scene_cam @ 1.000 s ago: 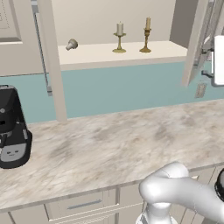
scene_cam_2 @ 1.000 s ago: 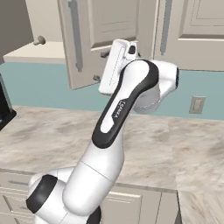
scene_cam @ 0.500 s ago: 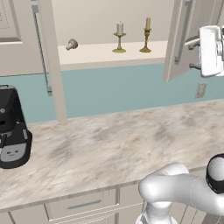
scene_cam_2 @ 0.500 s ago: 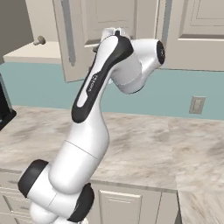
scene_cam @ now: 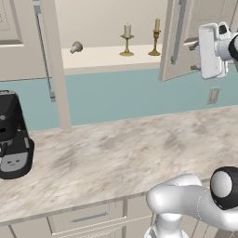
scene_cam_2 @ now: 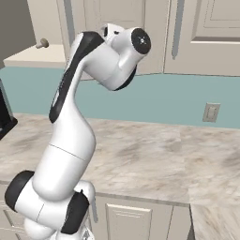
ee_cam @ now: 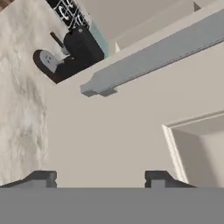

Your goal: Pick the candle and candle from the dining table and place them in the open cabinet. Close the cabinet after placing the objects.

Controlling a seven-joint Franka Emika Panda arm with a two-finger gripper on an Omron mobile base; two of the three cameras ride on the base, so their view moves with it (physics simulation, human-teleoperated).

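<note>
Both candles parked on the pale inner shelf (scene_cam: 111, 60) of the open cabinet: stubby white candle (scene_cam: 127, 39) to the left, slim tan taper (scene_cam: 156, 37) just beside it to the right, each upright on its brass holder, apart from one another. Small grey knob-like thing (scene_cam: 76, 47) lying further left on the same shelf. Placing judged done; closing alone left.

Right cabinet door (scene_cam: 179, 39) standing partly swung in, its slim grey bar handle (scene_cam: 175, 32) facing the room; left door (scene_cam: 51, 60) hanging wide open, edge-on to the left base camera. So neither door shut yet.

Gripper (ee_cam: 99, 178) up against the outer face of the right door, fingertips (ee_cam: 41, 178) set well apart with nothing between them, raised panel and bar handle close ahead in the hand view. Hand seen in the left base view as a white block just right of that door. Probably pushing the door closed; contact itself not clear.

Below, marble-look worktop (scene_cam: 121, 153) with a black coffee machine (scene_cam: 13, 135) at its left end, teal backsplash with a wall socket (scene_cam: 213, 96) behind.
</note>
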